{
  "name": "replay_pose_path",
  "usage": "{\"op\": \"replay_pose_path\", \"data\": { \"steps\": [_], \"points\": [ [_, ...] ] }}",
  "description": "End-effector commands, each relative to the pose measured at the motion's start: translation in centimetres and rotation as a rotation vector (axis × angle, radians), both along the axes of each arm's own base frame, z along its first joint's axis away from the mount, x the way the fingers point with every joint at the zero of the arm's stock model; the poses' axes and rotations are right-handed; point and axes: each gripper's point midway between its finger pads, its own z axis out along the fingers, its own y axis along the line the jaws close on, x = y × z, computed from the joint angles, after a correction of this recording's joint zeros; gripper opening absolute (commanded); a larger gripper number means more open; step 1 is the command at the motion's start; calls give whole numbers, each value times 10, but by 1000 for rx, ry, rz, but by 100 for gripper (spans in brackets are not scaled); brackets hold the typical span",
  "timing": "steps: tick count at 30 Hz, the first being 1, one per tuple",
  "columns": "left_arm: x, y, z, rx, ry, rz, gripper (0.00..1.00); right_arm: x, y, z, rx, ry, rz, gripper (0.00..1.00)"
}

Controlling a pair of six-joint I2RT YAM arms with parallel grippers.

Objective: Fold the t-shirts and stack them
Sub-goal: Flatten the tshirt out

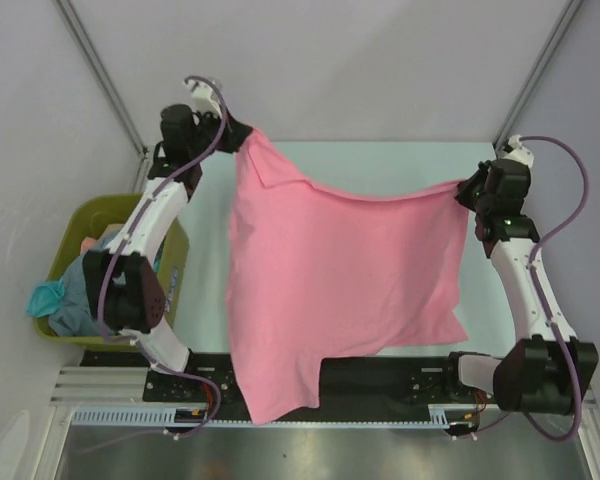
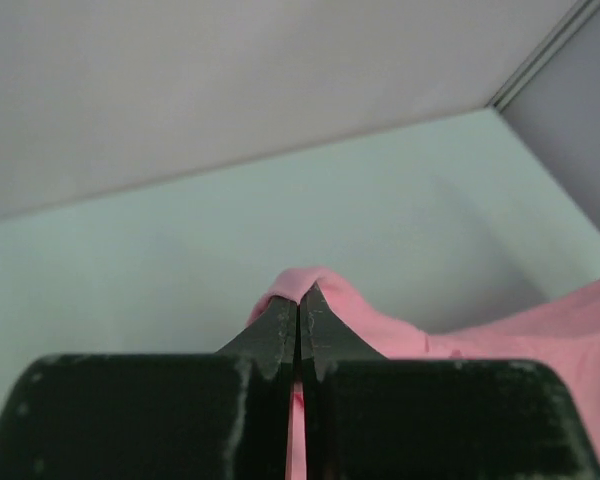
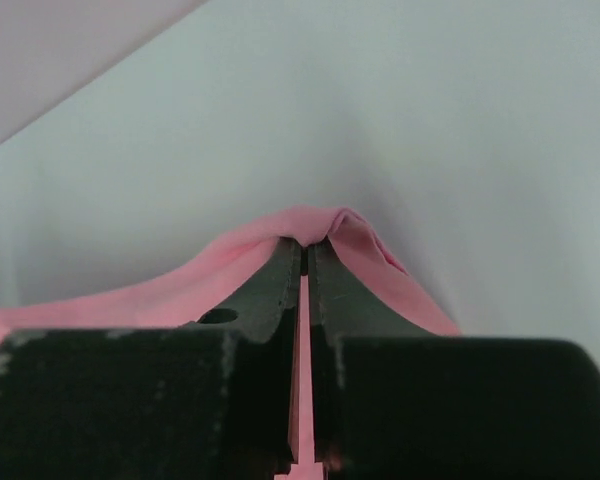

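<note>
A bubblegum pink t-shirt (image 1: 330, 280) hangs stretched in the air between my two grippers, its lower part draped over the table's near edge. My left gripper (image 1: 242, 138) is shut on its far left corner; the pink cloth (image 2: 325, 290) wraps over the closed fingertips. My right gripper (image 1: 464, 190) is shut on the shirt's far right corner, where pink cloth (image 3: 320, 225) bulges over the tips. Grey-blue and teal shirts (image 1: 65, 295) lie crumpled in the bin at the left.
An olive-green plastic bin (image 1: 95, 215) stands off the table's left side, beside the left arm. The pale table top (image 1: 400, 165) runs back to grey walls. A black rail (image 1: 380, 380) runs along the near edge between the arm bases.
</note>
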Motion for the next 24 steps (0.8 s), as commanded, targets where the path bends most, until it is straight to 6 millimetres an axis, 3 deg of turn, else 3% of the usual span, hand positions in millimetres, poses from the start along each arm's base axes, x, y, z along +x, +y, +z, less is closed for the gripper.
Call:
{"op": "replay_pose_path", "data": {
  "steps": [1, 2, 3, 4, 5, 6, 8, 9, 10, 11, 12, 13, 16, 24],
  "points": [
    [37, -10, -44, -27, 2, -21, 0, 32, -21, 9, -11, -111, -65, 0],
    [48, -12, -54, -27, 16, -27, 0, 47, -25, -19, -8, -60, -64, 0],
    [60, -14, -76, -26, 53, -23, 0, 52, -28, -35, -6, -26, -65, 0],
    [68, -17, -91, -29, 80, -28, 0, 63, -35, -44, -8, -22, -69, 0],
    [86, -18, -120, -31, 126, -21, 0, 72, -35, -53, -5, -11, -54, 0],
    [94, -19, -131, -42, 148, -17, 0, 88, -40, -81, -1, 50, -49, 0],
    [117, -24, -157, -62, 184, -22, 0, 103, -45, -104, 14, 103, -35, 0],
    [123, -27, -161, -89, 202, -23, 0, 113, -49, -138, 26, 173, -36, 0],
    [129, -31, -169, -99, 219, -33, 0, 129, -55, -130, 13, 159, -37, 0],
    [137, -35, -160, -110, 206, -39, 0, 133, -52, -145, 28, 213, -11, 0],
    [143, -36, -180, -116, 242, -36, 0, 150, -56, -153, 28, 229, -9, 0],
    [148, -38, -175, -122, 235, -33, 0, 154, -57, -160, 41, 258, -1, 0],
    [154, -40, -188, -142, 263, -30, 0, 176, -66, -161, 46, 251, -2, 0],
    [163, -40, -183, -199, 283, 3, 0, 209, -87, -157, 41, 237, -2, 0]
  ]
}}
